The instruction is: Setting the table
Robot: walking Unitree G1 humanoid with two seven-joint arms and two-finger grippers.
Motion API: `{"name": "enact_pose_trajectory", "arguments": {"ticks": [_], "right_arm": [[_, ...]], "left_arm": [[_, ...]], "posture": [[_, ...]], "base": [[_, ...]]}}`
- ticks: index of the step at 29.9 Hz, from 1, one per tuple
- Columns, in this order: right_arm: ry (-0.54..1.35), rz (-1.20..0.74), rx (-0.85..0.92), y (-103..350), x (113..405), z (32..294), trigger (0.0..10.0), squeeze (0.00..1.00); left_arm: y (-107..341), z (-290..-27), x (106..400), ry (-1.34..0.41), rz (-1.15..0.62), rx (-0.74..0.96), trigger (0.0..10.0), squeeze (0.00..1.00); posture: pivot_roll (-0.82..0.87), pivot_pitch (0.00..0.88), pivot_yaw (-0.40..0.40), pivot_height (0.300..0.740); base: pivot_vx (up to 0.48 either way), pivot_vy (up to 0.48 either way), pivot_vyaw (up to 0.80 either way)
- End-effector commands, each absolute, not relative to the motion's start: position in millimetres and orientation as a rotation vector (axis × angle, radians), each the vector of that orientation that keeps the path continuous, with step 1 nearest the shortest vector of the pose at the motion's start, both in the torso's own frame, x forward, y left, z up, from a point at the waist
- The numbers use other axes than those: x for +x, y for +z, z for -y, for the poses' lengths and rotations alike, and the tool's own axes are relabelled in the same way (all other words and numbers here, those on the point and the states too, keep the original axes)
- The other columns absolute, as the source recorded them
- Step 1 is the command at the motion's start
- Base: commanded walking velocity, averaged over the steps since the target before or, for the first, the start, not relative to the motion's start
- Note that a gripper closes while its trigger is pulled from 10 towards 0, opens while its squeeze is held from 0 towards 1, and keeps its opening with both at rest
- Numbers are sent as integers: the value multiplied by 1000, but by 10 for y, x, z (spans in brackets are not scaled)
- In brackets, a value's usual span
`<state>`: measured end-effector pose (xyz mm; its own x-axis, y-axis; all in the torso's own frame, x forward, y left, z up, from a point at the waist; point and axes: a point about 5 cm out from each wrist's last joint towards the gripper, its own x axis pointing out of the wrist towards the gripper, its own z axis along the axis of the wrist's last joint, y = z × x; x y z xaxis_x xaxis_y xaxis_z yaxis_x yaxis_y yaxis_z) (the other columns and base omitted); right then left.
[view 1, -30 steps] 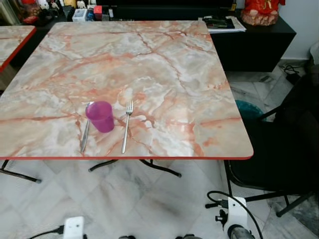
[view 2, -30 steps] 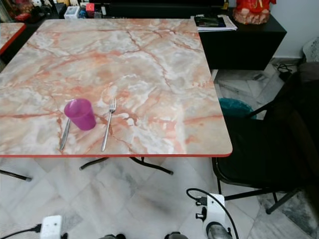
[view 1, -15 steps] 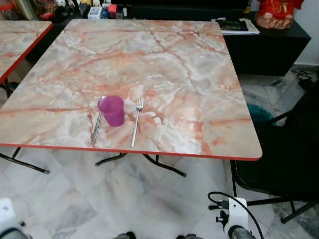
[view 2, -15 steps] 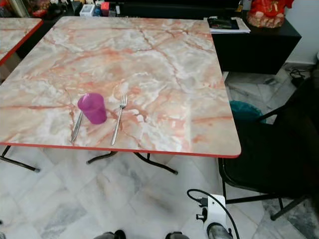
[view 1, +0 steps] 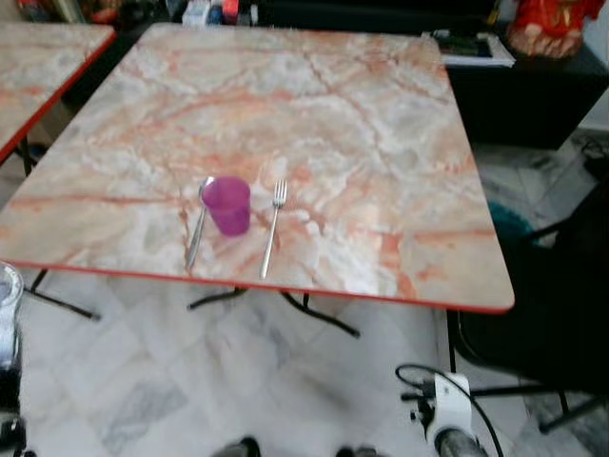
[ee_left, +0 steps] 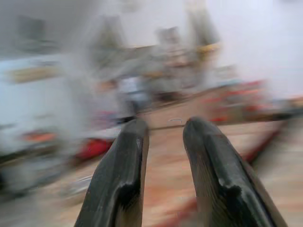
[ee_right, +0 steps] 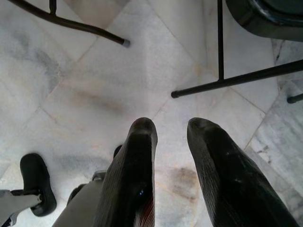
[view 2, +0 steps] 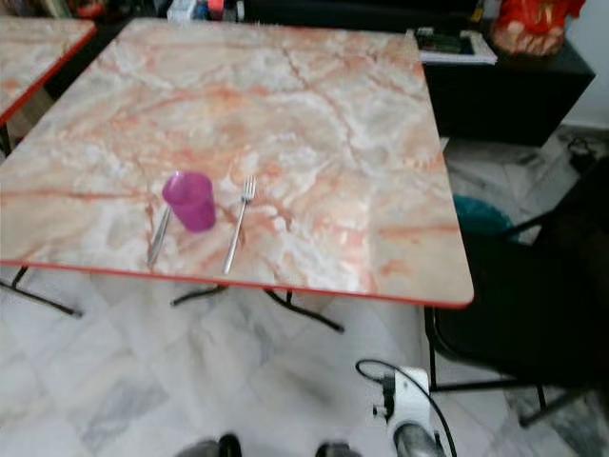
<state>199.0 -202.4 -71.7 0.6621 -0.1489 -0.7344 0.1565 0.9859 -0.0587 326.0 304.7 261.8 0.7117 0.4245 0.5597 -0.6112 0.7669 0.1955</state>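
Observation:
A purple cup (view 1: 228,204) stands upright near the front edge of the marble table (view 1: 314,105). A fork (view 1: 272,228) lies just right of the cup, and a spoon (view 1: 198,233) lies just left of it, partly hidden by the cup. My left arm (view 1: 7,314) rises at the left edge of the head view. In the blurred left wrist view my left gripper (ee_left: 163,130) is open and holds nothing. My right gripper (ee_right: 170,130) hangs low over the tiled floor, open with nothing in it. The right wrist (view 1: 447,414) is below the table's front right corner.
A black chair (view 1: 561,314) stands close at the table's right side, with a teal bin (view 1: 511,221) behind it. A second marble table (view 1: 43,57) is at the left. A black cabinet (view 1: 523,90) with a red figure (view 1: 544,21) lines the back wall.
The whole picture has shifted, so the camera has moved. My left arm has swung from the bottom of the view out and up to the left edge. Cup, fork and spoon keep their arrangement.

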Motion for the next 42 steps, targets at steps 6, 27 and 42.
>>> {"name": "enact_pose_trajectory", "arguments": {"ticks": [6,27,42], "right_arm": [[-177,-846,8,-740,1947,2033,10000,0],[-177,-849,11,-747,1942,2014,10000,0],[-180,-849,12,-743,1949,2014,10000,0]], "left_arm": [[2493,-2272,3705,168,260,162,10000,0],[2635,-2215,3849,-51,-36,-208,10000,1000],[2499,-1990,3862,-166,-145,-291,10000,0]], "posture": [[-13,195,-19,740],[-12,213,-9,740],[-13,215,-5,740]], "base": [[0,0,0],[0,0,0],[0,0,0]]}}
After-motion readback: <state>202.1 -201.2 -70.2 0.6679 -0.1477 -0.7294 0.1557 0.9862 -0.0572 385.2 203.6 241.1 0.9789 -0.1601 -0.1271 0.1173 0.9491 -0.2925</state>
